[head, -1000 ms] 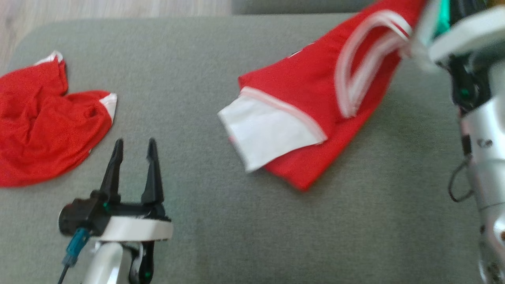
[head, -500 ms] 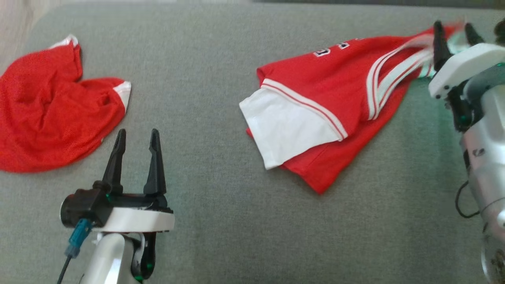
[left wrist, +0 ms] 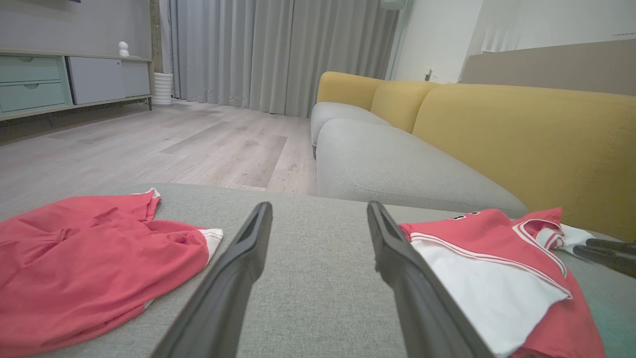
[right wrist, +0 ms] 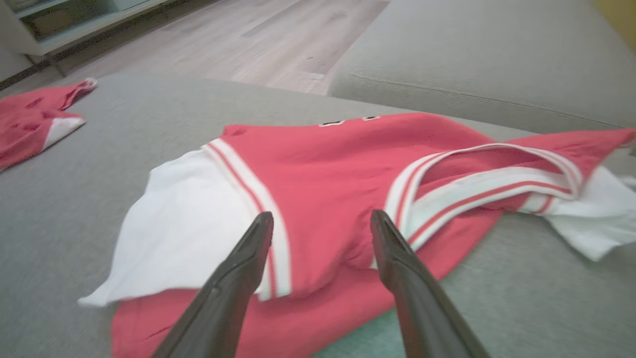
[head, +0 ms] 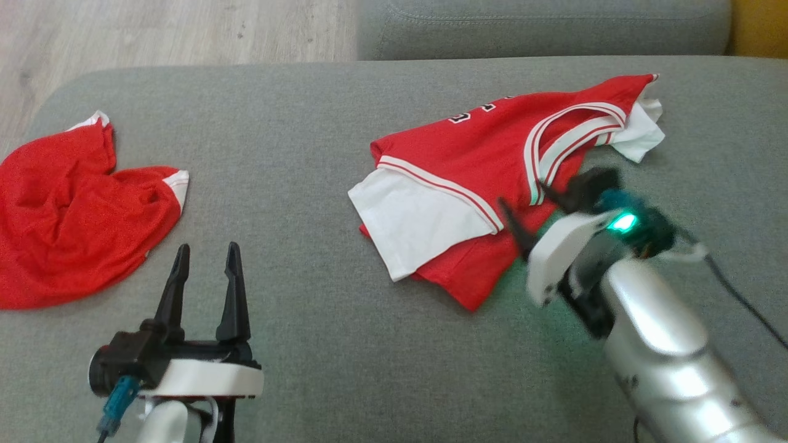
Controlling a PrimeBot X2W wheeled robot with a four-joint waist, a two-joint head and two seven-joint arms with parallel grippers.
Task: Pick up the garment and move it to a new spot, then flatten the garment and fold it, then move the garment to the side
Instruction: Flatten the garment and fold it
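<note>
Right wrist view: right fingers (right wrist: 397, 268) spread wide, nothing clamped betw. them. Tips sit over near edge of red jersey (right wrist: 323, 164); contact w/ cloth: can't tell. Red body of jersey fills gap betw. tips, striped white-red trim loop just right of right-hand tip.

Head view: right fingers (head: 514, 221) blurred, apart, pointing up-left over jersey's (head: 468, 147) near right edge. Green light (head: 623, 221) lit on wrist behind them, dark cable (head: 739, 295) trailing off right.

Left fingers (head: 234, 289): wide open, empty, low left, pointing away from robot, over bare grey sofa seat (head: 320, 154). Well apart from both garments. Left wrist view: left fingers (left wrist: 238, 268) parted, grey seat showing betw. them.

Jersey: lying on sofa seat, right of centre, toward far side. Not flat: partly doubled over, creased. White panel w/ red-white stripe at its near left corner; trim loop toward right end; white flap poking out at far right. Dark-white lettering near far edge, too small to read. From left wrist, jersey (left wrist: 477, 233) is to the right, w/ the other arm's dark fingertips at frame's right edge beside it.

Second red garment (head: 68, 203): crumpled heap w/ white edging, far left on same seat, well apart from jersey. Also seen from left wrist (left wrist: 89, 253) & right wrist (right wrist: 30, 119).

Surrounds: pale wood floor (head: 184, 31) beyond seat, yellow sofa back (left wrist: 521, 124), grey curtains (left wrist: 278, 49), low cabinet (left wrist: 49, 79).
</note>
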